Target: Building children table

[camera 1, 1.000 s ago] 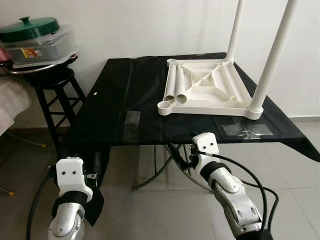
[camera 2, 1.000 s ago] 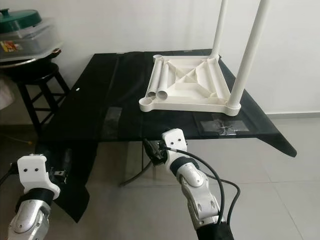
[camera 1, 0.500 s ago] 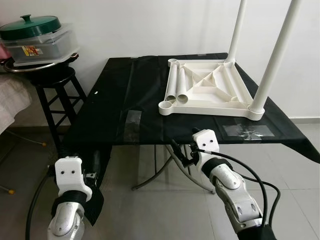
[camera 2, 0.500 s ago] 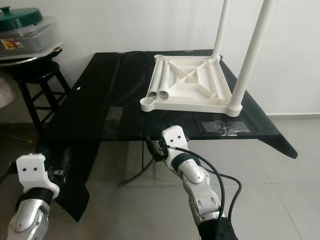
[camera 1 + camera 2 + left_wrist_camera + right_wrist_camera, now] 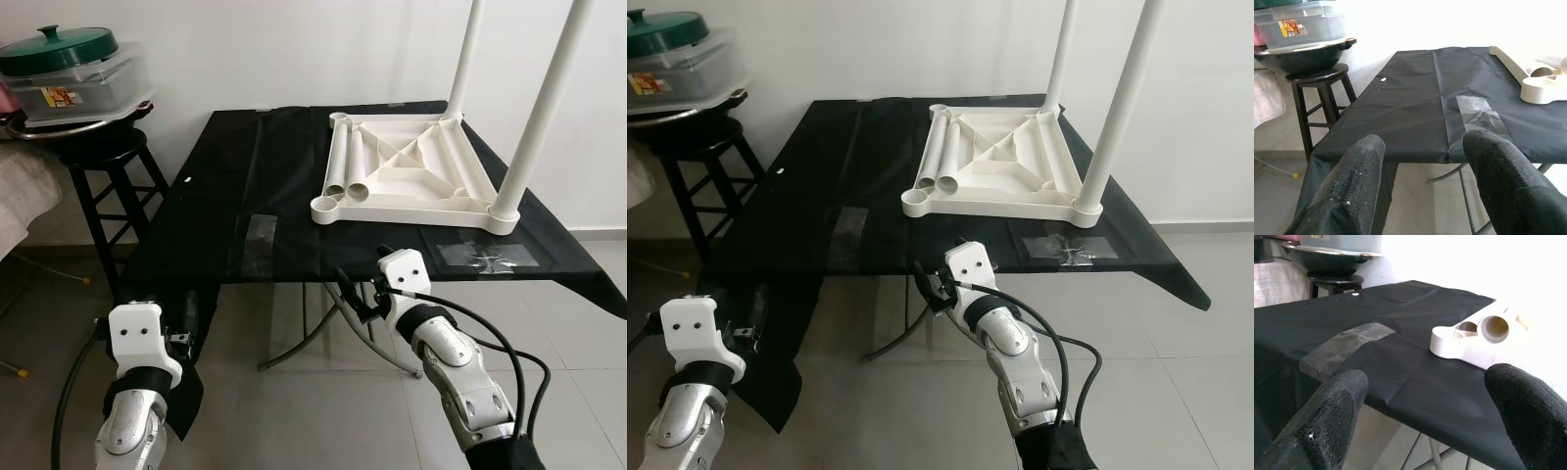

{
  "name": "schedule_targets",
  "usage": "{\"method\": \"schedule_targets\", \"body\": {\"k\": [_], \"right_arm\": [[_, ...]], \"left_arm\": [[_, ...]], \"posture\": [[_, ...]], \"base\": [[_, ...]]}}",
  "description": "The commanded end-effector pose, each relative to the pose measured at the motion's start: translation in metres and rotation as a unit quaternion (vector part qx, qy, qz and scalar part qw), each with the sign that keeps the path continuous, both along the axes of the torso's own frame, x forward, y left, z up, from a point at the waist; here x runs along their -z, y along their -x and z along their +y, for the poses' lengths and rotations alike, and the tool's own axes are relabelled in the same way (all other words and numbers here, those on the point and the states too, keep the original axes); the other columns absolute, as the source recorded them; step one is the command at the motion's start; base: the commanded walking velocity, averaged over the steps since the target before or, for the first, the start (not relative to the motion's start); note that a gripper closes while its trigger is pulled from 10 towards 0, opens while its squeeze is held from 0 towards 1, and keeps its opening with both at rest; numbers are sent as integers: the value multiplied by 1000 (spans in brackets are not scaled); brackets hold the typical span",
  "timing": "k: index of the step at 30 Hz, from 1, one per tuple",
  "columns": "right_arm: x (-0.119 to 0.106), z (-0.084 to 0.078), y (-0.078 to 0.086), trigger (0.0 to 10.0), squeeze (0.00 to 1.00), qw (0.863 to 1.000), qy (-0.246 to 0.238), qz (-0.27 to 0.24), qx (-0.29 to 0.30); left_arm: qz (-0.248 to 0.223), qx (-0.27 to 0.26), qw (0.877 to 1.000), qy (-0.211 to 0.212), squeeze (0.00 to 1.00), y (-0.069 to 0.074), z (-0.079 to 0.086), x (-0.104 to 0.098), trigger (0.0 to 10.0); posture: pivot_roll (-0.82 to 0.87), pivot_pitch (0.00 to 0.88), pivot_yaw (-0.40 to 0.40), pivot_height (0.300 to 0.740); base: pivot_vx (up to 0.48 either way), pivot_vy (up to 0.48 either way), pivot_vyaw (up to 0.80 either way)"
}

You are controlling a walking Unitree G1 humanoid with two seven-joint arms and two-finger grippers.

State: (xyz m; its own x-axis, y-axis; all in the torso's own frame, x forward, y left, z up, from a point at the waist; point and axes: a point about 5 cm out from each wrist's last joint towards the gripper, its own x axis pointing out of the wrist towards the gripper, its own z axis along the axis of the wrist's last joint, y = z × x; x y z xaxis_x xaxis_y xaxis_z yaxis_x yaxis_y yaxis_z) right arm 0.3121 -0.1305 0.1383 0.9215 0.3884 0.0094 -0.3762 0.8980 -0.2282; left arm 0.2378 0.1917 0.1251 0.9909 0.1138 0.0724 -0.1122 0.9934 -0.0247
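Approach stage of assembly: upturned white tabletop point(image 5: 407, 171) is seen on the black-draped table point(image 5: 255, 215) with two legs point(image 5: 534, 108) fitted and two loose tubes point(image 5: 345, 164) inside, while right gripper point(image 5: 355, 299) and left gripper point(image 5: 1425, 181), fingers apart and empty, are held in front of the near edge, above table height, so a reach out to a tube is judged next

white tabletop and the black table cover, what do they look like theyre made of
The white tabletop looks like moulded plastic with a smooth matte finish: its upturned underside shows cast ribs and round leg sockets. The black table cover looks like thin plastic sheeting or coated cloth, faintly shiny, creased, draping over the edge and held with tape strips.
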Motion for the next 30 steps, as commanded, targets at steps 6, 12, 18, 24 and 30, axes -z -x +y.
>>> {"method": "schedule_targets", "body": {"k": [6, 12, 18, 24, 30], "right_arm": [[0, 1, -1, 10000, 0, 1000, -3, 0, -3], [0, 1, -1, 10000, 0, 1000, -2, -1, -5], [0, 1, -1, 10000, 0, 1000, -4, 1, -5], [0, 1, -1, 10000, 0, 1000, -5, 0, -6], [0, 0, -1, 10000, 0, 1000, -7, 1, -4]], "left_arm": [[12, -7, 1000, 0, 0, 2, 6, 5, 10000], [11, -1, 1000, -1, 0, -2, 4, 4, 10000], [13, -3, 1000, 1, 0, 0, 6, 5, 10000], [12, -1, 1000, 3, 0, -2, 5, 4, 10000], [12, -3, 1000, 4, 0, -1, 5, 4, 10000]], "posture": [[4, 41, 30, 740], [-4, 41, 30, 740], [-2, 44, 30, 740], [-3, 45, 31, 740], [-4, 44, 33, 740]], "base": [[0, 0, 0], [0, 0, 0], [0, 0, 0], [0, 0, 0], [0, 0, 0]]}}
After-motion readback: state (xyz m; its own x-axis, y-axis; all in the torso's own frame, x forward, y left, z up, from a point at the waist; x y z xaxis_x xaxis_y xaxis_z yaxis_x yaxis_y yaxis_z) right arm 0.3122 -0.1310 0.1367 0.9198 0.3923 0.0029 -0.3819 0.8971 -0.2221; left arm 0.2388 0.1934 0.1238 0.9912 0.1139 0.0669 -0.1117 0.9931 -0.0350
